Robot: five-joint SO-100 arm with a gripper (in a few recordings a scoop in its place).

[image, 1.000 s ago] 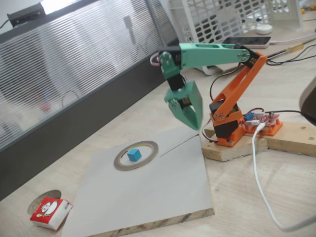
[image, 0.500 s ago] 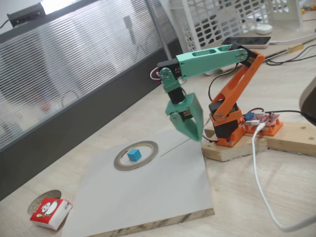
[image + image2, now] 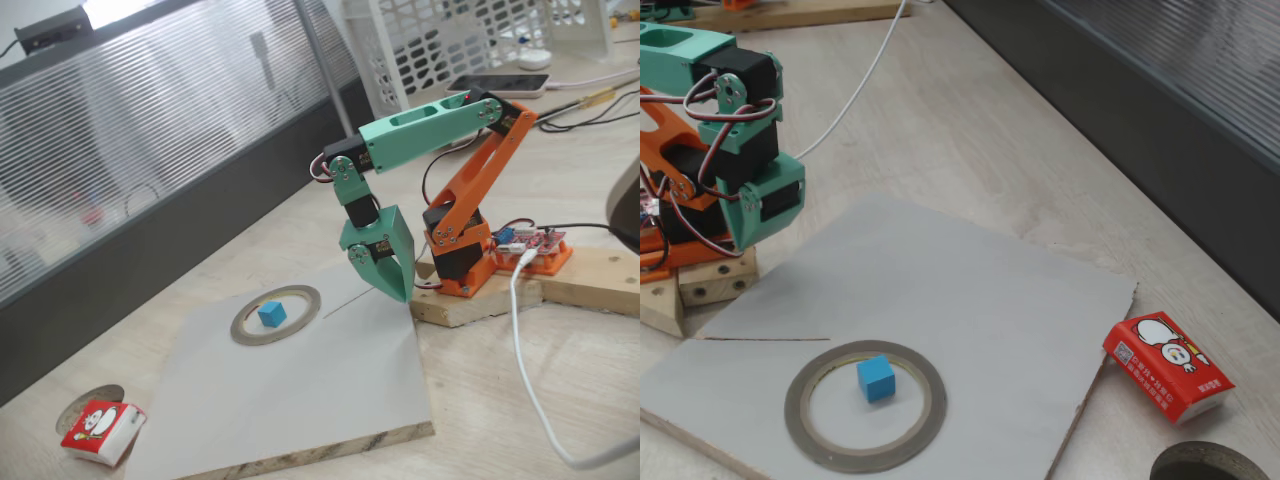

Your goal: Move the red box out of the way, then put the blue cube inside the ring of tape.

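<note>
Landmark: grey board (image 3: 300, 390) lying flat on the wooden table (image 3: 560, 380).

Ring of tape (image 3: 276, 315) lies flat on the board, near its far edge in a fixed view. Blue cube (image 3: 271, 314) sits inside the ring's hollow, resting on the board, roughly centred and clear of the ring's inner wall (image 3: 876, 378). Cube faces are turned slightly off the board's edges.

Red box (image 3: 103, 431) is off the board, on the bare table just beside the board's near-left corner in a fixed view, next to the round hole (image 3: 1210, 466) in the tabletop. It lies flat, printed figure up. In a fixed view (image 3: 1167, 366) its long axis runs roughly parallel to the board's neighbouring edge.

Gripper (image 3: 392, 285) hangs above the board's far corner, on the arm-base side, tips pointing down, well apart from ring and cube. Nothing between the fingers; the jaws look closed together, empty. The green arm is reaching forward from the orange base (image 3: 462, 262).
</note>
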